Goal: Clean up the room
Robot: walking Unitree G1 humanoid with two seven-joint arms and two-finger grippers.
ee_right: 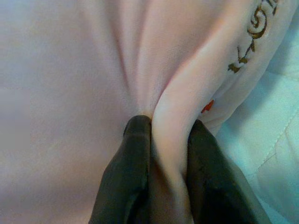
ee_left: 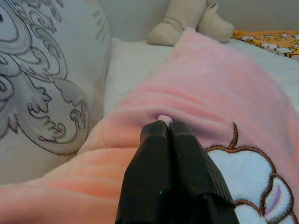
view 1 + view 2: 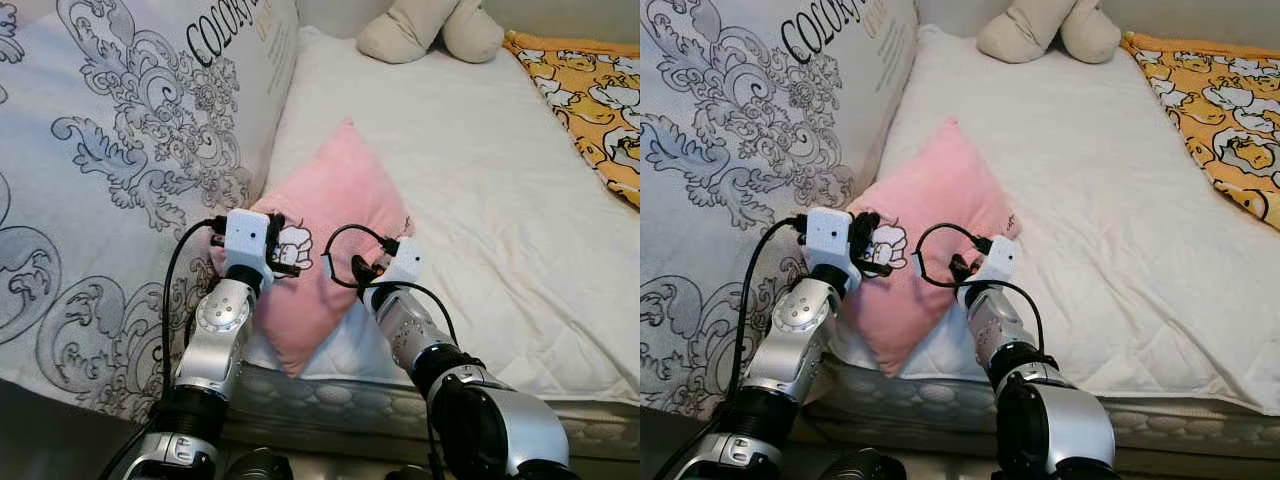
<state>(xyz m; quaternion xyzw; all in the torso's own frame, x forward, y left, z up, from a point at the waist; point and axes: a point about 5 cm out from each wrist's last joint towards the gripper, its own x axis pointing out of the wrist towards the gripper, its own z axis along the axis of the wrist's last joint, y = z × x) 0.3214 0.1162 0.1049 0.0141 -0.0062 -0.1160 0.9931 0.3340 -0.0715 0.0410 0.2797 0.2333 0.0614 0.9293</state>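
A pink plush pillow (image 3: 335,205) with an embroidered cartoon patch lies tilted on the white mattress (image 3: 470,180), leaning against a large patterned cushion (image 3: 120,150). My left gripper (image 3: 278,250) is shut on a pinch of the pillow's fabric (image 2: 163,119) at its left side. My right gripper (image 3: 368,268) is shut on a fold of the pillow (image 1: 170,116) near its lower right edge. Both arms reach up from the bed's front edge.
A beige stuffed toy (image 3: 430,28) sits at the head of the bed. An orange cartoon-print blanket (image 3: 590,100) covers the far right. The mattress's front edge (image 3: 330,395) runs just below the pillow.
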